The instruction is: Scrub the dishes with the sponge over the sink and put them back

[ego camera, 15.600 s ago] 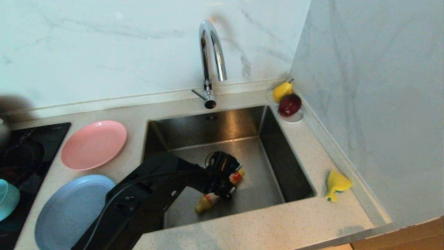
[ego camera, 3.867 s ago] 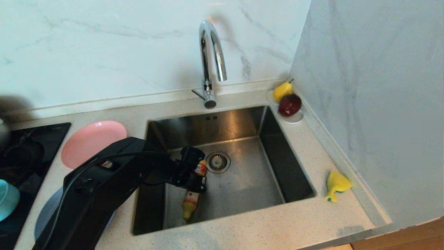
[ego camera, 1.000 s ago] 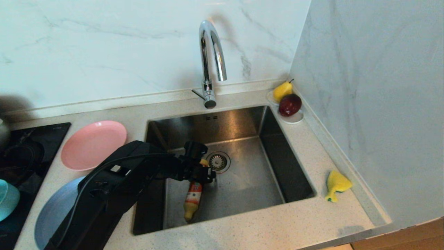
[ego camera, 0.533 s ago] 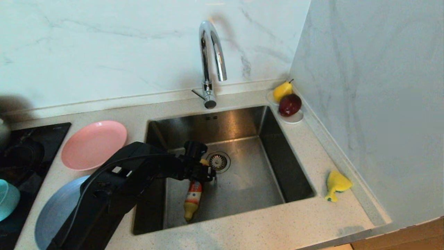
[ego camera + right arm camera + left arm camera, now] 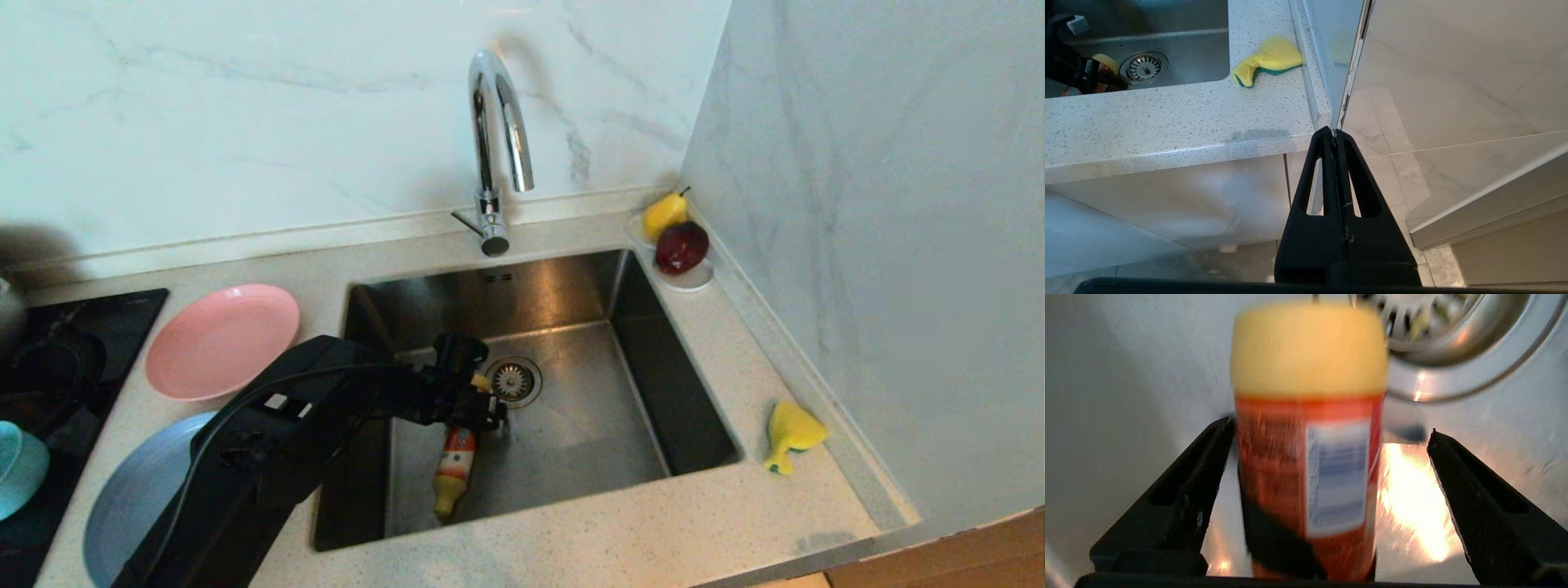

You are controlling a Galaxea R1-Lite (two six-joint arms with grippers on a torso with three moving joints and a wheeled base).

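Since a second ago almost nothing has shifted: the left gripper [image 5: 478,404] hangs low in the sink [image 5: 653,367], fingers spread on either side of the orange bottle [image 5: 455,465] without clamping it. The bottle lies on the sink floor, long axis running near to far, one yellow end by the drain strainer [image 5: 513,380]. The arm hides part of the light-blue plate [image 5: 135,498]; the teal bowl [image 5: 18,469] is cut off at left. The pink plate [image 5: 222,340] sits left of the sink, the sponge [image 5: 790,433] at near right. The right gripper [image 5: 1336,136], pressed together, hangs below the counter edge.
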